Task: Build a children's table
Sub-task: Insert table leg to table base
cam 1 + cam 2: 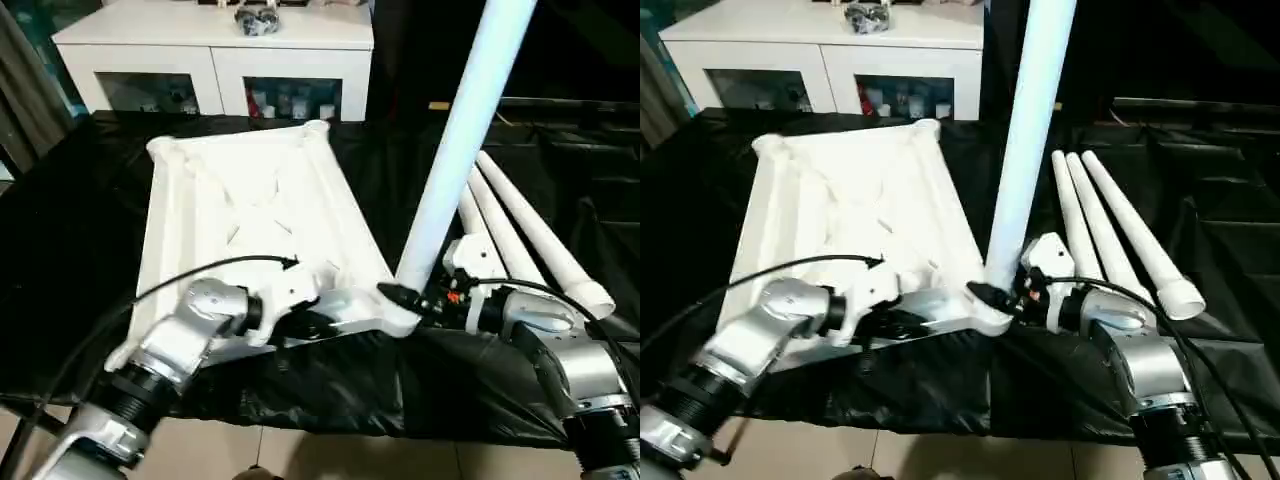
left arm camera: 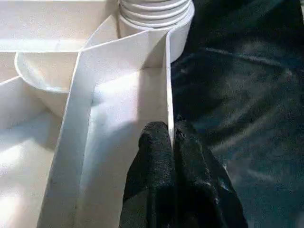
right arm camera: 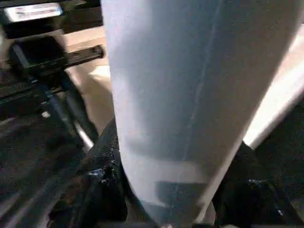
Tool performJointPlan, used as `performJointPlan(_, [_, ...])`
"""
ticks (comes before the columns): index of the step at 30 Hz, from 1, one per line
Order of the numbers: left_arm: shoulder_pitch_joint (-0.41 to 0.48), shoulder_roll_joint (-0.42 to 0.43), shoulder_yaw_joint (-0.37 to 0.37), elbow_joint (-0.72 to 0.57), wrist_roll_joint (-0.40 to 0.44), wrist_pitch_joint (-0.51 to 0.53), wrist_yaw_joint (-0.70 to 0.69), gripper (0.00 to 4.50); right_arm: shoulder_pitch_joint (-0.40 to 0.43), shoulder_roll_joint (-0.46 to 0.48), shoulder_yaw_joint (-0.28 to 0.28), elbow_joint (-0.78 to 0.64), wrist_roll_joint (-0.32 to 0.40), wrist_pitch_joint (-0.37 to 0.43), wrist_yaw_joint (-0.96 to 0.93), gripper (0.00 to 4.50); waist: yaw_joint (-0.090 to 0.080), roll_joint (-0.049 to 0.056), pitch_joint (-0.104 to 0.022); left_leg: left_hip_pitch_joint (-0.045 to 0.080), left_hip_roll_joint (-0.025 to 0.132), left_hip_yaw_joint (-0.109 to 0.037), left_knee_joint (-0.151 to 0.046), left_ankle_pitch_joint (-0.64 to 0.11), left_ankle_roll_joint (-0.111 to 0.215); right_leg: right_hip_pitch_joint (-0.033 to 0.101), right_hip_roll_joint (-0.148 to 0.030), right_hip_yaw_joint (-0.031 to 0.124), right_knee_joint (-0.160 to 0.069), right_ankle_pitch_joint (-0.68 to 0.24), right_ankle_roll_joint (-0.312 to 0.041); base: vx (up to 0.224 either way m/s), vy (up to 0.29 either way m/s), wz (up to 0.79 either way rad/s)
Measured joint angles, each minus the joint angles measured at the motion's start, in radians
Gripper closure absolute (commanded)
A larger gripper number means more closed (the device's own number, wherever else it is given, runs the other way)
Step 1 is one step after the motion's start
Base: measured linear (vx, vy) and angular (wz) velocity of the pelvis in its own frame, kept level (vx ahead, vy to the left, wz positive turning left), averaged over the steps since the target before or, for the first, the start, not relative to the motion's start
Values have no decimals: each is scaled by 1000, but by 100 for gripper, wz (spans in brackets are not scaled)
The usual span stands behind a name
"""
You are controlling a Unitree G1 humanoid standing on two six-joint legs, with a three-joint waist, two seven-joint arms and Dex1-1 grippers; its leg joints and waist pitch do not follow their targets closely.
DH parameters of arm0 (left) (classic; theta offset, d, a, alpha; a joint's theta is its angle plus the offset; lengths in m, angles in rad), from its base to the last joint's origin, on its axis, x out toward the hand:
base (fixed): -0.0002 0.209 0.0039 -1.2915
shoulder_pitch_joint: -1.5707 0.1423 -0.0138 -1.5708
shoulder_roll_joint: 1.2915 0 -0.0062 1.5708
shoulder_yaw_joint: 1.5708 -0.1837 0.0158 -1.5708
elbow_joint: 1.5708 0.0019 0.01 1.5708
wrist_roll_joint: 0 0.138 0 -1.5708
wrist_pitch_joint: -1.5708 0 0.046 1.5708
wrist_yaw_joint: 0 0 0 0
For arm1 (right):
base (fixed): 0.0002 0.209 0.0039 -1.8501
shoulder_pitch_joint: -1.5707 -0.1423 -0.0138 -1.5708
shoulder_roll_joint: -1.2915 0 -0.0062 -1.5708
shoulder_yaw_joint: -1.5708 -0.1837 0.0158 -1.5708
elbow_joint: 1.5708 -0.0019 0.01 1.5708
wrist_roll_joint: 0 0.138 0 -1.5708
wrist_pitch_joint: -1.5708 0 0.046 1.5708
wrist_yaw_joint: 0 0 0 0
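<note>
The near rim of the table top (image 1: 240, 215) is pinched by the left gripper (image 2: 172, 137) — the upright leg (image 1: 455, 150) at its near-right corner is clamped by the right gripper (image 1: 400, 296).

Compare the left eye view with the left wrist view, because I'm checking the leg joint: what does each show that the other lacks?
Left eye view: three loose legs on black cloth, the right gripper around the standing leg.

Left wrist view: the left gripper's fingers pinching a tabletop rib, and the threaded leg end.

Both: the tabletop's ribbed underside.
</note>
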Motion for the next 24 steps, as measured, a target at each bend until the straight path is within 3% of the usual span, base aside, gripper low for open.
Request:
performJointPlan(11, [-39,-7,9,54,14,-8,17,450,-45,41,-2,78,-17,-46,-35,260,-2,1,5,0,0,0,-1,0,0,-1,0,0,-1,0,0,0,0,0])
performJointPlan(17, [-8,-153,56,-23,50,139,272,450,-142,149,-57,222,-92,-90,-353,261,-33,2,14,-2,0,0,-1,0,-1,-4,0,0,-3,0,-1,0,0,0])
performJointPlan(24, [37,-290,66,-91,108,191,468,450,-199,228,-102,286,-118,-98,-568,261,-37,3,14,-3,0,0,-7,0,-1,-6,1,0,-8,2,-5,0,0,0])
